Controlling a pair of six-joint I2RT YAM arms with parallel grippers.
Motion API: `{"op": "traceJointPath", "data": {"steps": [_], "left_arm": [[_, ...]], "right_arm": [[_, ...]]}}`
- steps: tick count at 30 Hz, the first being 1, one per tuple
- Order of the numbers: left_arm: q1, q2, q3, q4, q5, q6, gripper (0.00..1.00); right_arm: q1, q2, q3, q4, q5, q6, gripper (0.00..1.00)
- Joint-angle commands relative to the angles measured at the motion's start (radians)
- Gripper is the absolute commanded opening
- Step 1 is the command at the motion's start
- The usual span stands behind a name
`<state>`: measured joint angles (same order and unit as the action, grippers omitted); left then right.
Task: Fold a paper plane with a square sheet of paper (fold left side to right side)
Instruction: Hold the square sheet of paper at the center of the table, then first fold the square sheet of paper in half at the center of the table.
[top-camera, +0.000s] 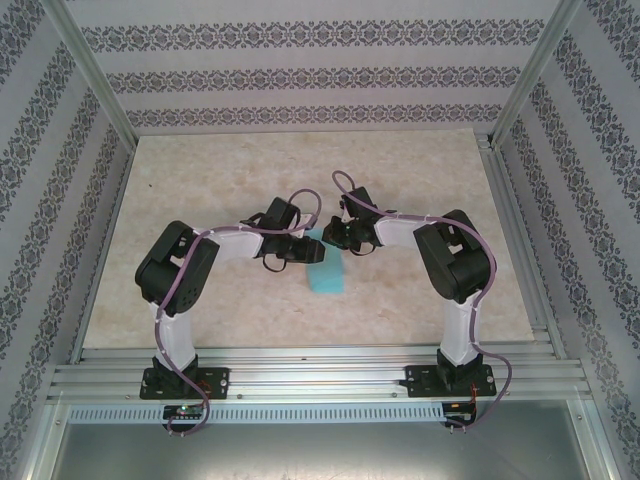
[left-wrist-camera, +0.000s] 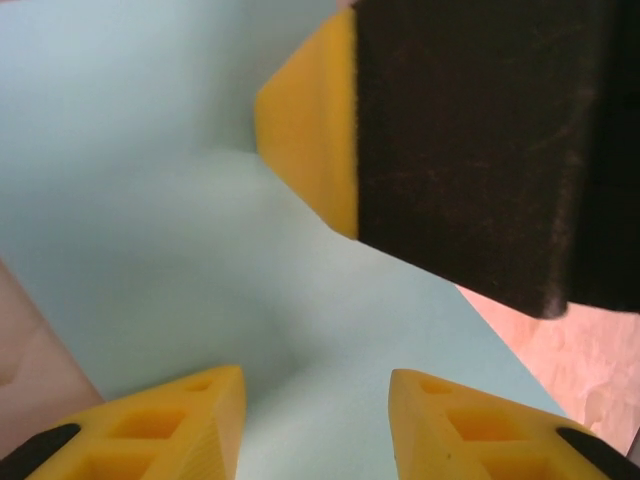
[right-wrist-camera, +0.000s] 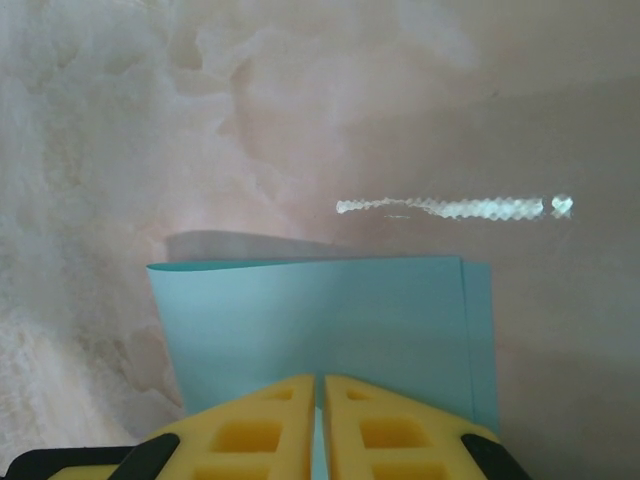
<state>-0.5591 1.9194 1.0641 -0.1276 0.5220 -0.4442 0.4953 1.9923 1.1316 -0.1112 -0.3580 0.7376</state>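
Cyan square sheet of paper (right-wrist-camera: 320, 310) pinched in my right claw (right-wrist-camera: 320, 385), elbow bent inward; left claw (left-wrist-camera: 315, 385) half-parted over it, nine o'clock side.

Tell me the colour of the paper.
The paper is plain light blue, with no pattern; it shows best in the right wrist view.

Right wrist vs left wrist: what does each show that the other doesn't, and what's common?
Right wrist: right gripper shut on the edge of the folded square sheet of paper, layers offset at right, glare streak on the table. Left wrist: left gripper open over the sheet, the other gripper's yellow-and-black finger at top right. Both: the light-blue sheet and marbled tabletop.
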Motion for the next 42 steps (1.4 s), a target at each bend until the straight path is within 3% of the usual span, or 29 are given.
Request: {"op": "traceJointPath", "data": {"steps": [1, 14, 42], "left_arm": [[-0.044, -0.022, -0.049, -0.085, 0.011, 0.056, 0.44], [-0.112, -0.113, -0.121, -0.015, 0.044, 0.123, 0.45], [-0.289, -0.155, -0.224, 0.08, 0.055, 0.082, 0.47]], "right_arm": [[0.0, 0.049, 0.001, -0.091, 0.085, -0.045, 0.12], [0.012, 0.057, 0.003, -0.116, 0.113, -0.055, 0.12], [0.011, 0.054, -0.002, -0.112, 0.108, -0.055, 0.12]]}}
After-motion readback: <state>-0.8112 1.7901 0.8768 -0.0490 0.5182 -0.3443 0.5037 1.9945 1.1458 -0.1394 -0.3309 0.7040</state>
